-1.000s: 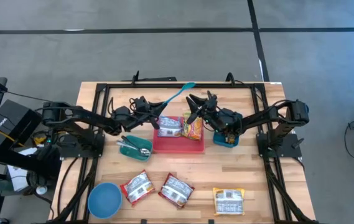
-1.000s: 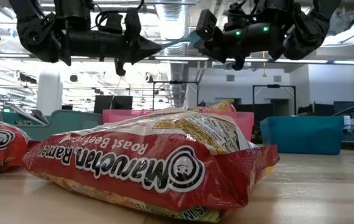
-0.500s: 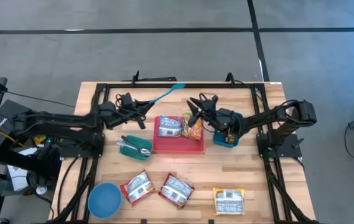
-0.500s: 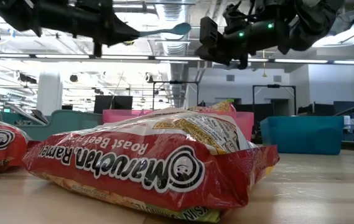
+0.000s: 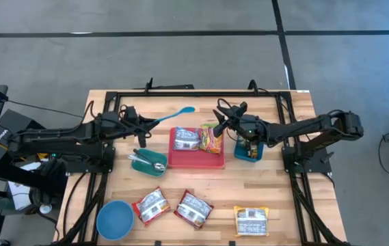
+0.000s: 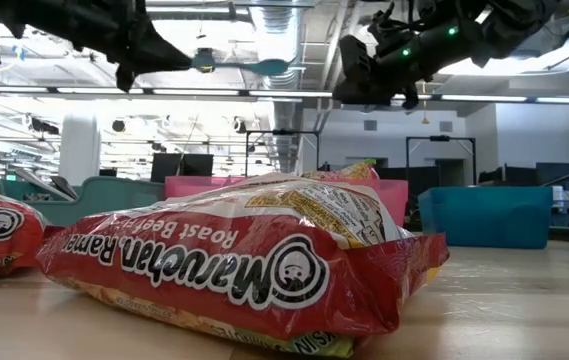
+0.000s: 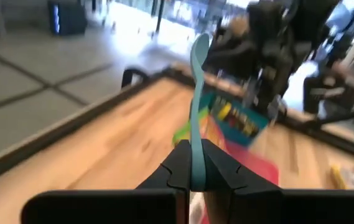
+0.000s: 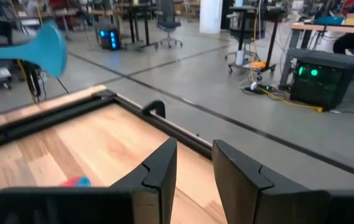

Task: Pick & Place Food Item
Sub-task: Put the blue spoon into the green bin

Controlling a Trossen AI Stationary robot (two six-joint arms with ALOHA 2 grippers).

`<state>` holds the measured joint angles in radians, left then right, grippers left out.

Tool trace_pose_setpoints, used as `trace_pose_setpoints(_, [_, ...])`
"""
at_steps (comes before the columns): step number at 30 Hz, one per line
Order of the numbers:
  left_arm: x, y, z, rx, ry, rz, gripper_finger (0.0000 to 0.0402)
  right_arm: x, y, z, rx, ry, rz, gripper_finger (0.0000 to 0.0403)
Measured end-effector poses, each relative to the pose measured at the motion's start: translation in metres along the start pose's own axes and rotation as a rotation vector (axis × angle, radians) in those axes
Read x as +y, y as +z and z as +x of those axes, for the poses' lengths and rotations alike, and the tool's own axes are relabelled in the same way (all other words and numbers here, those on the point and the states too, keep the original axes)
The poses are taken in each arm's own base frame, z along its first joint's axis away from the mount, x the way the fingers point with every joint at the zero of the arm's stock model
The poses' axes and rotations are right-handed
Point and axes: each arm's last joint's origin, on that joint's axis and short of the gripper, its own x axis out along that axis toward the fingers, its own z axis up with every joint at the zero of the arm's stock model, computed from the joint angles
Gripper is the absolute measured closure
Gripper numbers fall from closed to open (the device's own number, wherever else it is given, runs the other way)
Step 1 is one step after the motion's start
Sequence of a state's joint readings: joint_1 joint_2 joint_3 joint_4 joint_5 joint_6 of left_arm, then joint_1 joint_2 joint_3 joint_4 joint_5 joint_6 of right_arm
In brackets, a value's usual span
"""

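My left gripper (image 5: pixel 145 121) is above the table's far left part, shut on a light blue spoon (image 5: pixel 175 113) whose bowl (image 7: pixel 200 47) points toward the red tray (image 5: pixel 195 160). Two ramen packs (image 5: pixel 186 139) (image 5: pixel 212 139) lie flat in the tray. My right gripper (image 5: pixel 219 124) hangs open and empty above the tray's far right corner; it also shows in the low view (image 6: pixel 356 80). Three more ramen packs (image 5: pixel 150 205) (image 5: pixel 193 209) (image 5: pixel 251 221) lie flat near the table's near edge. My left gripper pinches the spoon's handle (image 7: pixel 196 167) between its two fingers, near the handle's free end. The fingers come about level from the table's left side and lie along the handle. The spoon (image 6: pixel 249 67) sticks out beyond the fingertips, about level, lifted clear of the table.
A green container (image 5: pixel 148 162) with utensils stands left of the tray. A teal bin (image 5: pixel 249 153) stands right of it. A blue bowl (image 5: pixel 115 219) sits at the near left corner. A black frame (image 5: pixel 180 93) runs along the table's far edge.
My left gripper has drawn back toward the table's left edge and gone up, carrying the spoon away from above the tray; the spoon stays about level. My right gripper has shifted a little toward the table's right edge.
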<state>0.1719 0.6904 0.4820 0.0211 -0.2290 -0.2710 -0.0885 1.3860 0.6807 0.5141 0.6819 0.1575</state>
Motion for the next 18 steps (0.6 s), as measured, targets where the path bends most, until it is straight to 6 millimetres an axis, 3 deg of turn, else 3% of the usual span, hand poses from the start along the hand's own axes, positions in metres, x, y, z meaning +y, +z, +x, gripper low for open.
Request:
trace_pose_setpoints(7, [-0.003,0.015,-0.011,0.181,0.002,0.027,0.0387,-0.003,-0.005,-0.004,0.069,-0.008,-0.057,0.0305])
trace_pose_setpoints(18, [-0.006,0.034,-0.039,0.47,-0.027,-0.07,0.0387,-0.004,-0.011,-0.005,0.122,-0.017,-0.083,0.0305])
